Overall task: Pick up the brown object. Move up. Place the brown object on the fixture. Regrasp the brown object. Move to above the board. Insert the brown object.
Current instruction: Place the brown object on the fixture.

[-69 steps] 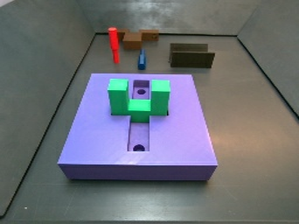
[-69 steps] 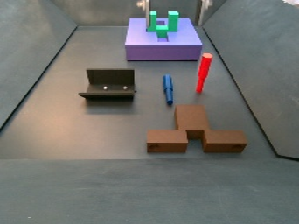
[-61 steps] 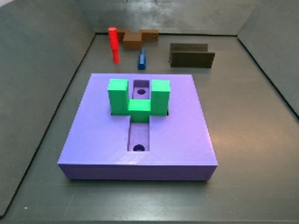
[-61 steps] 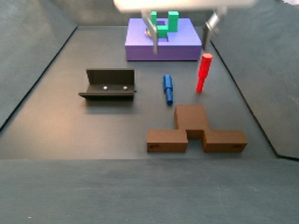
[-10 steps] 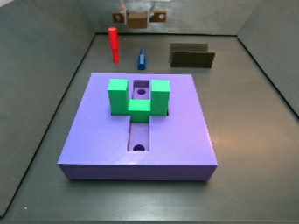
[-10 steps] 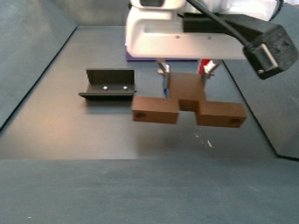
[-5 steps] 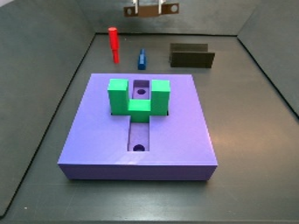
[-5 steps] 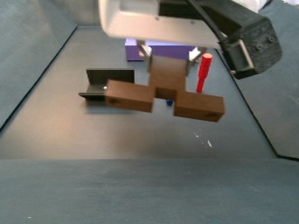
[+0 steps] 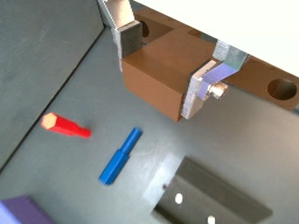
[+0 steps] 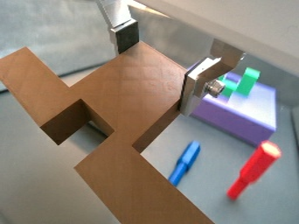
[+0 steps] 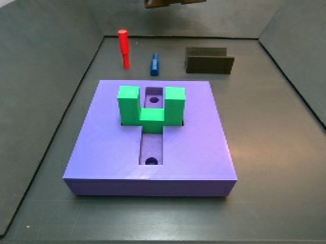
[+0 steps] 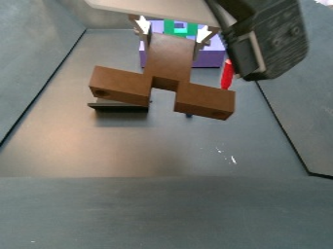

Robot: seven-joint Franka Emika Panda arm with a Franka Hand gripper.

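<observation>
The brown object (image 12: 163,83), a T-shaped block, hangs in the air, well above the floor. My gripper (image 12: 173,31) is shut on its stem, with the silver fingers (image 9: 211,80) pressed on both sides. In both wrist views the block fills the space between the fingers (image 10: 201,83), and the gripper (image 9: 166,58) (image 10: 163,57) is closed on it (image 9: 163,79) (image 10: 105,131). In a side view only the block's lower edge (image 11: 178,3) shows at the top. The dark fixture (image 11: 211,61) stands on the floor, partly hidden behind the block in a side view (image 12: 117,106). The purple board (image 11: 152,138) carries a green piece (image 11: 152,105).
A red peg (image 11: 124,46) stands upright and a blue peg (image 11: 154,64) lies on the floor between red peg and fixture; both show below in a wrist view (image 9: 66,127) (image 9: 119,156). Grey walls close in the floor.
My gripper has risen further with the brown object, almost out of the top of a side view. The block has shifted toward the fixture. Nothing else moved.
</observation>
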